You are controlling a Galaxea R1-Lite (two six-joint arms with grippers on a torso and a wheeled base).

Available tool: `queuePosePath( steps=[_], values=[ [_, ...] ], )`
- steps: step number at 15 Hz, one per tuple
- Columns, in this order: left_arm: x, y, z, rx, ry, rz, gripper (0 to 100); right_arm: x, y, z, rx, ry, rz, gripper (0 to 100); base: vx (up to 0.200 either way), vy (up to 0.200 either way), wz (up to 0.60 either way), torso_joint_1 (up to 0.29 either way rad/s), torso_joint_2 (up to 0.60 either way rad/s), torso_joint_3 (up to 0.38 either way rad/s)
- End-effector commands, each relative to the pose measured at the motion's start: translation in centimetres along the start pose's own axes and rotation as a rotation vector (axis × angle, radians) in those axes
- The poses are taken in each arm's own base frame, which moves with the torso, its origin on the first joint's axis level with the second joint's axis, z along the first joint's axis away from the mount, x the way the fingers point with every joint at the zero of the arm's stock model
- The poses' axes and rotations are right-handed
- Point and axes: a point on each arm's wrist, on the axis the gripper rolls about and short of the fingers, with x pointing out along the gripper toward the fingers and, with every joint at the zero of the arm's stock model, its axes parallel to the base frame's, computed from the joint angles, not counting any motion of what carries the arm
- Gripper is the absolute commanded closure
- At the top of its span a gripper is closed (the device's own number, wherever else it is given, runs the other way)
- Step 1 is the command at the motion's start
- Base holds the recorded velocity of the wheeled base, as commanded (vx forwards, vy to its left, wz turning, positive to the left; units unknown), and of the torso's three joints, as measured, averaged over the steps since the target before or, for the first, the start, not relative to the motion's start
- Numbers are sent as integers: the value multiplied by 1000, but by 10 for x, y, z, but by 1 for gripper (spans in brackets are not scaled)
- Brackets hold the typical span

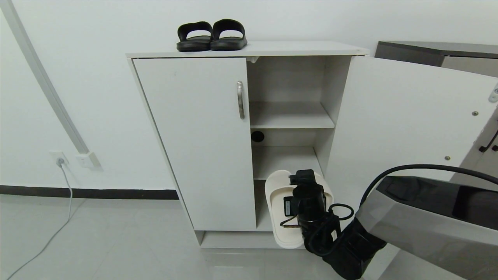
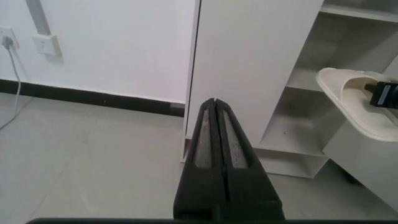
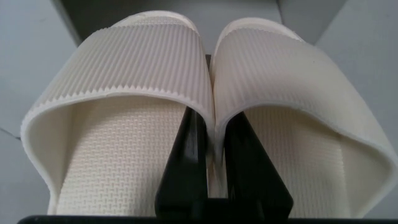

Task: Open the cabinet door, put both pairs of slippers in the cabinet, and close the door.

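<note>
- Right gripper — closed on the white slippers. Its two fingers pinch the touching inner edges of the ribbed straps, so the pair hangs side by side.
- The white slippers are at the mouth of the cabinet's bottom compartment. They are still wholly outside, in front of the opening.
- Left gripper — fingers pressed together, holding nothing. It hangs over the floor, in front of the left door.
- The right door stands swung wide open beside the right arm. The left door is shut, with its metal handle at the inner edge.
- Inside the open half are two bare shelves, the lower just above the white slippers and the upper above that. There is a round hole in the back panel between them.
- The black slippers sit side by side on the cabinet's top, above the shut door.
- On the wall to the left, a socket has a cable trailing down to the floor.
</note>
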Motion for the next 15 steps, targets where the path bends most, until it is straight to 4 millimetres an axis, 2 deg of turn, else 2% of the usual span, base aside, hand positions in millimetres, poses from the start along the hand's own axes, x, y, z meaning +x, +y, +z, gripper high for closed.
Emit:
queuePosePath(
  steps=[1, 4, 9, 12, 15],
  values=[
    [0, 0, 0, 0, 2, 0, 100, 2, -1, 5, 10, -11, 0, 100, 0, 0, 0, 0, 0, 0],
    [0, 0, 0, 0, 2, 0, 100, 12, 7, 13, 25, -49, 6, 100, 0, 0, 0, -2, 2, -150],
    [0, 0, 0, 2, 5, -15, 100, 19, 5, 5, 17, -37, -3, 100, 0, 0, 0, 3, 4, -190],
    [0, 0, 0, 2, 7, -19, 100, 23, 5, 11, 35, -56, 6, 100, 0, 0, 0, 1, 2, -199],
    [0, 0, 0, 2, 4, -18, 100, 22, 7, 26, 57, -142, 20, 100, 0, 0, 0, 4, 2, -198]
  ],
)
